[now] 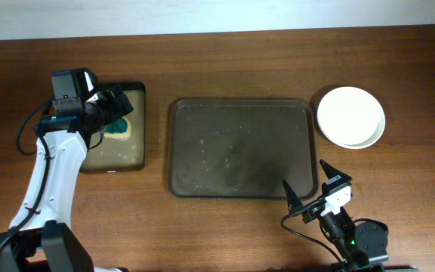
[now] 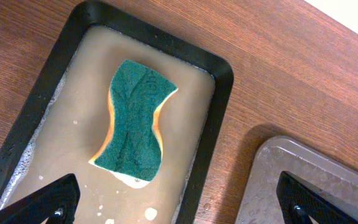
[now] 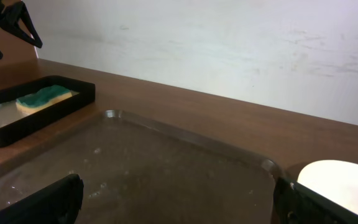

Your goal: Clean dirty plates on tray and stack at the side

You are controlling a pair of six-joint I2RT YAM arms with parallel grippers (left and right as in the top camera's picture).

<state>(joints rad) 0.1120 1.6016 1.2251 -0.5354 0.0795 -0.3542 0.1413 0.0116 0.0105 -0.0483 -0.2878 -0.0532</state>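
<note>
With the plates (image 1: 351, 115) stacked just right of the empty tray (image 1: 240, 147), the left gripper (image 1: 118, 107) and right gripper (image 1: 305, 173) both gape empty, so the left should lift straight up from over the sponge (image 2: 134, 122).

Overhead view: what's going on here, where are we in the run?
Nothing is being held. The left gripper hangs open over the small black tray, where the green sponge lies in soapy water. The right gripper is open too, by the big tray's near right corner. That tray has no plates on it, only wet streaks. The white plates sit stacked on the table to its right; I can't count them.
</note>
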